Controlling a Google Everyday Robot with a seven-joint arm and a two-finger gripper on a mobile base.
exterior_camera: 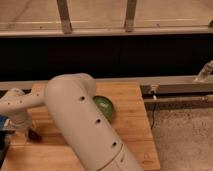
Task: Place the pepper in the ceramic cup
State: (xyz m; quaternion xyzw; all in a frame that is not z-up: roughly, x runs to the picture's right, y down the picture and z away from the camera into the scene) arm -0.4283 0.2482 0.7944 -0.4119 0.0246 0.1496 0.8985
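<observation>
My gripper [30, 132] hangs low over the left part of the wooden table [131, 131], at the end of the white forearm that reaches left from the big arm in the middle. It is shut on the pepper [36, 136], a small dark thing that lies on the wood at its tips. The ceramic cup is out of view, possibly hidden behind the arm.
A round green bowl [104, 106] sits on the table just right of the arm. A blue object [3, 124] shows at the left edge. Past the table's right edge lies speckled floor [182, 135]. A dark wall and metal rail [175, 84] run behind.
</observation>
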